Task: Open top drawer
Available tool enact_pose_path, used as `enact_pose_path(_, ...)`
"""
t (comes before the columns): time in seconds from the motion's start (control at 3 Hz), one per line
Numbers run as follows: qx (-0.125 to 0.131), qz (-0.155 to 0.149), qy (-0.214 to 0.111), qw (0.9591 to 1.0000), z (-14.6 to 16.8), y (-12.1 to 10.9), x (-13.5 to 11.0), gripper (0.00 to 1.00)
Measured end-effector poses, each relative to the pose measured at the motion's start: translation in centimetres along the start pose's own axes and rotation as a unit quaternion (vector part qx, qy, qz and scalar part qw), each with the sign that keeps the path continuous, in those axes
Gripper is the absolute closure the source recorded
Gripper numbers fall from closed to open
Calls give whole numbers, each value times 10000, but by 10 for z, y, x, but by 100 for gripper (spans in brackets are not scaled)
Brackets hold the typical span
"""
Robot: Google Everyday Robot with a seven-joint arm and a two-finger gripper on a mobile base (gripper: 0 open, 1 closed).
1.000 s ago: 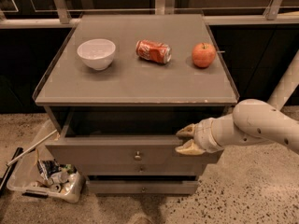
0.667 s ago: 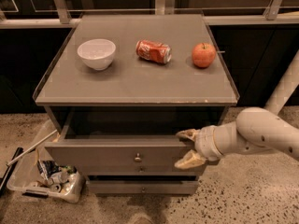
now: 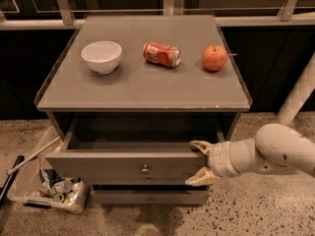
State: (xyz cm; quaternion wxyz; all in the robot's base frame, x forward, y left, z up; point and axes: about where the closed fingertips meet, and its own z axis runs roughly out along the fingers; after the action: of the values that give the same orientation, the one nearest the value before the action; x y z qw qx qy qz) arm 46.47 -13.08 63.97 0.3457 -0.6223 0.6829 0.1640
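The top drawer [image 3: 113,167] of the grey cabinet is pulled partway out; its wide flat front carries a small round metal knob [image 3: 145,169], and its dark inside shows behind the front. My gripper [image 3: 199,162] is at the right end of the drawer front. Its fingers are spread, the upper one [image 3: 200,145] lying over the front's top edge and the lower one [image 3: 199,179] at its bottom edge. The white arm reaches in from the right.
On the cabinet top [image 3: 147,90] are a white bowl [image 3: 101,56], a red soda can [image 3: 161,54] on its side and a red apple [image 3: 214,58]. A slimmer drawer [image 3: 150,196] sits below. A clear bin of trash [image 3: 49,188] stands on the floor at left.
The top drawer has slid further out toward the camera. My gripper has moved with it, staying at the right end of the front.
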Motion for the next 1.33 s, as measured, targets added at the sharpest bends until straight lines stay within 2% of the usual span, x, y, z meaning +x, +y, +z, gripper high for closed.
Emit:
enact_pose_path(0.33,-53,-16,-74,10000,-2,10,-5,61)
enact_pose_path(0.67,-54,-16,-74,10000,-6,9,-9,84)
enact_pose_path(1.0,-54,-16,-74,10000,-8,8,-12,100)
enact_pose_path(1.33,-54,-17,-74,10000,-8,8,-12,81)
